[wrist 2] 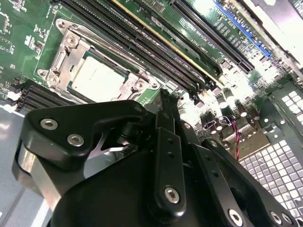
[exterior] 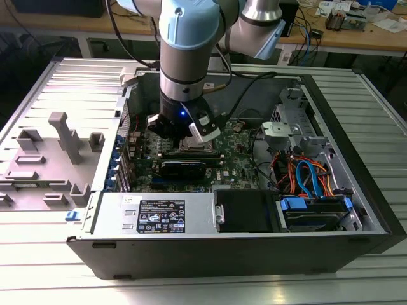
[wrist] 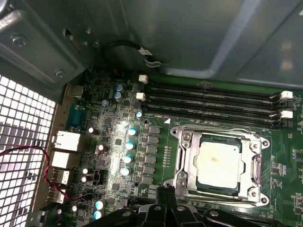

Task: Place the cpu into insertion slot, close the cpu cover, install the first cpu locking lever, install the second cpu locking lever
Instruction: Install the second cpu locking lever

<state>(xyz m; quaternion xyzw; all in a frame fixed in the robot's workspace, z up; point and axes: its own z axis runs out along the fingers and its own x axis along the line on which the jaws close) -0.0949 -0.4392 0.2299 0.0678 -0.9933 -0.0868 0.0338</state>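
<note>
Closest to the lens in both wrist views is the black linkage gripper (wrist 2: pixel 165 111), and its jaws are closed. That small flat silver-tan cpu (wrist: pixel 218 164) already sits in the square silver-rimmed insertion slot (wrist: pixel 183 163) at the frame's lower right, thin silver cpu cover (wrist: pixel 256 169) down around it. My guess is lever time, so push the levers slowly and squarely until they hook.

My arm (exterior: pixel 184 44) is wearing pale blue joint caps over silver-grey tube sections, with black cables (exterior: pixel 254 79) trailing beside it. A small blue light is glowing on my dark wrist, just above my jaws. My gripper (wrist 2: pixel 163 118) is showing matte black linkage plates, pinned with round silver screws (wrist 2: pixel 75 140) behind my fingers.
</note>
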